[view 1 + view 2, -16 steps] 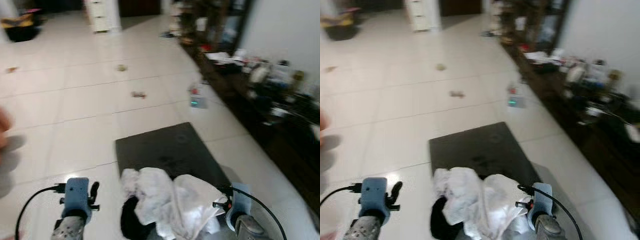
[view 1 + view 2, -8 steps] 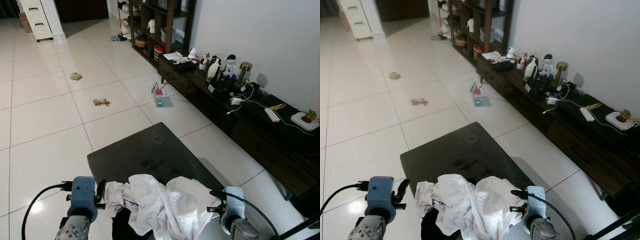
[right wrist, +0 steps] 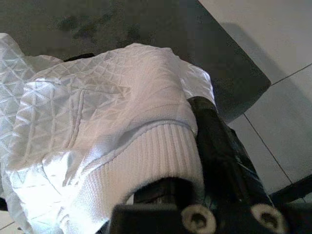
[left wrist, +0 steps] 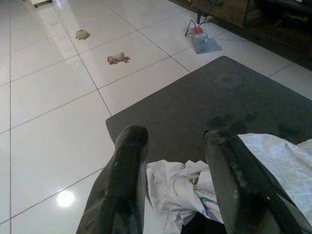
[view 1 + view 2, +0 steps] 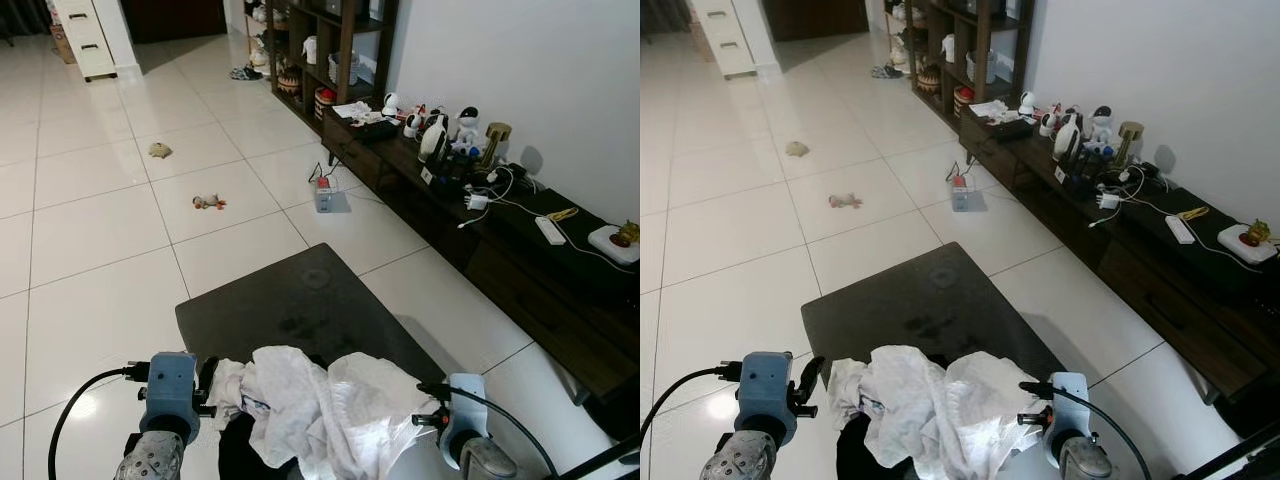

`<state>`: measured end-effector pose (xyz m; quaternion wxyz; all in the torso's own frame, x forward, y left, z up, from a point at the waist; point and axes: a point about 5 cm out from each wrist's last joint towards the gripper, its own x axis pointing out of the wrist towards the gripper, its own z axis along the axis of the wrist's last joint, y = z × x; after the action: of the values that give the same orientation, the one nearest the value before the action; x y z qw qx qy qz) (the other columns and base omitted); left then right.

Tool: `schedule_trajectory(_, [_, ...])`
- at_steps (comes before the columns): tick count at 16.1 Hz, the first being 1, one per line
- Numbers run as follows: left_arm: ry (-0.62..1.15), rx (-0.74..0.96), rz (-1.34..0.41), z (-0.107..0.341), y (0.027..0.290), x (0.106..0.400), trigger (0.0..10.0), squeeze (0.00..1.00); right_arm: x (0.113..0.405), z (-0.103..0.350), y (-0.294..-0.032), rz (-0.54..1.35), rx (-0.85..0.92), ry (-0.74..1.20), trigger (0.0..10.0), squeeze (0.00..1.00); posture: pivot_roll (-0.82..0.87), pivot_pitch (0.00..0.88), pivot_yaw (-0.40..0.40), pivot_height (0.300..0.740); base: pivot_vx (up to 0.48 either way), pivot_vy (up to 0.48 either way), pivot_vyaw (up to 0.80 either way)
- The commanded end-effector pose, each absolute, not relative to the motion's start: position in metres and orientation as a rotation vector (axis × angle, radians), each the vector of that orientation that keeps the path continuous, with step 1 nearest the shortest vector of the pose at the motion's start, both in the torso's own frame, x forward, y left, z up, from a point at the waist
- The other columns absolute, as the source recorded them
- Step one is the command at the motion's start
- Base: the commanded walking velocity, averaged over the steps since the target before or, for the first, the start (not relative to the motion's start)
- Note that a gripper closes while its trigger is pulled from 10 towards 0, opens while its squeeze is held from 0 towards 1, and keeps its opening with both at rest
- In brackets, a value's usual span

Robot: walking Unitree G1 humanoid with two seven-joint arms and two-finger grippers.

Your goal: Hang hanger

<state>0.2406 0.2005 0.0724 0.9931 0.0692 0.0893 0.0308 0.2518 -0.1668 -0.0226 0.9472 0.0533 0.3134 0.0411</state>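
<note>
Left gripper (image 4: 170, 161) is hovering with fingers spread, just beside the white jacket (image 5: 320, 410), which is bunching crosswise between the arms. Right gripper (image 3: 195, 161) is clamping its ribbed hem. No hanger is showing.

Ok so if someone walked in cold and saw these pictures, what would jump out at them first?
The crumpled white quilted jacket bunched low between the two arms, draped over the right gripper. Next, the dark tabletop above the pale tiled floor just beyond it. Then the long dark sideboard along the right wall, cluttered with figurines and cables.
</note>
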Motion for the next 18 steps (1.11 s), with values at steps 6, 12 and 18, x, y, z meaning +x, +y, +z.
schedule_trajectory(6, [0.196,0.134,0.051,0.0683,0.1999,0.2395,10.0,0.0,0.2496,-0.0253,-0.1667,0.096,0.092,0.643,10.0,0.0,0.04,0.08,-0.027,0.74,-0.041,0.0,0.0])
schedule_trajectory(12, [0.195,0.131,0.054,0.0682,0.1992,0.2399,10.0,0.0,0.2472,-0.0286,-0.1669,0.103,0.084,0.656,10.0,0.0,0.04,0.078,-0.03,0.74,-0.291,0.0,0.0])
schedule_trajectory(18, [0.197,0.131,0.055,0.0678,0.1988,0.2398,10.0,0.0,0.2429,-0.0334,-0.1687,0.114,0.064,0.678,10.0,0.0,0.04,0.076,-0.031,0.74,-0.315,0.0,0.0])
